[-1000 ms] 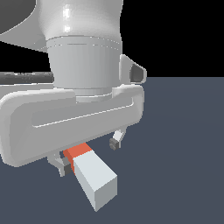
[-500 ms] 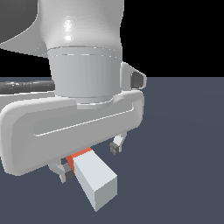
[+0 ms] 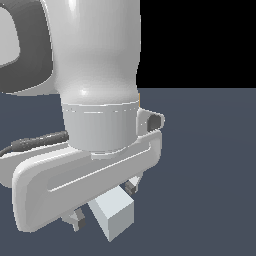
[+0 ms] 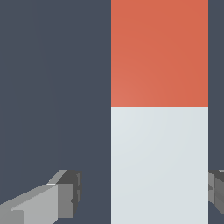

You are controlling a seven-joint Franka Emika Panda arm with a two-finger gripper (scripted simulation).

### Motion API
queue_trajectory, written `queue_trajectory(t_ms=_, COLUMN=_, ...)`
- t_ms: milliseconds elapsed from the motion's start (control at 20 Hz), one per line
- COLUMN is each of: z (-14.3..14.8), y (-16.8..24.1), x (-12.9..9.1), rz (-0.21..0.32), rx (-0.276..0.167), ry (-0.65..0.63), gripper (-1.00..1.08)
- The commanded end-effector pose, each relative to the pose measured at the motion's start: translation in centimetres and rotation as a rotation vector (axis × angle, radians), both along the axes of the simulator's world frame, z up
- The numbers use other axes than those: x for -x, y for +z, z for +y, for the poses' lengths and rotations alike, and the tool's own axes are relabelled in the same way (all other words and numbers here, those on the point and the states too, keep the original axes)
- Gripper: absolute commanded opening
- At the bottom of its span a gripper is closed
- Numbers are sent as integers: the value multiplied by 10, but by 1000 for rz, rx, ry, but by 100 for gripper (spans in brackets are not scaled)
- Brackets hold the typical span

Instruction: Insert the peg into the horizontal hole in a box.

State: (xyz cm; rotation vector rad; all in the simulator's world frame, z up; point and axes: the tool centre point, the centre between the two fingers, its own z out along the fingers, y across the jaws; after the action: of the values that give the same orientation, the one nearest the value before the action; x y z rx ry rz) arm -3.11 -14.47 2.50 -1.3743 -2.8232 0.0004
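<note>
From the exterior view, the arm's big white body crowds over the peg (image 3: 114,216), whose grey-white end pokes out beneath it, lying on the dark floor between the two fingers of the tool (image 3: 104,202). From the wrist view, the fingers (image 4: 65,194) stand spread on either side of the peg (image 4: 159,131), the left one apart from its flank, the right one right up against it and pinching nothing, the orange-red end lying beyond them.

The peg (image 3: 114,214) lies flat on the dark grey-blue floor (image 3: 200,175).
</note>
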Motion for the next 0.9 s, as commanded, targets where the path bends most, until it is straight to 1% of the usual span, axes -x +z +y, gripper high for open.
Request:
queue_trajectory(t_ms=0, z=0, y=-3, x=-1, rz=-2, rx=0, ry=0, gripper=100)
queue_trajectory(t_ms=50, z=0, y=-4, x=-1, rz=-2, rx=0, ry=0, gripper=100)
queue_trajectory(t_ms=100, z=0, y=-4, x=-1, rz=-2, rx=0, ry=0, gripper=-100)
queue_trajectory(t_ms=550, z=0, y=-4, x=-1, rz=-2, rx=0, ry=0, gripper=-100)
queue_trajectory(t_ms=850, z=5, y=-3, x=0, rz=-1, rx=0, ry=-10, gripper=-100)
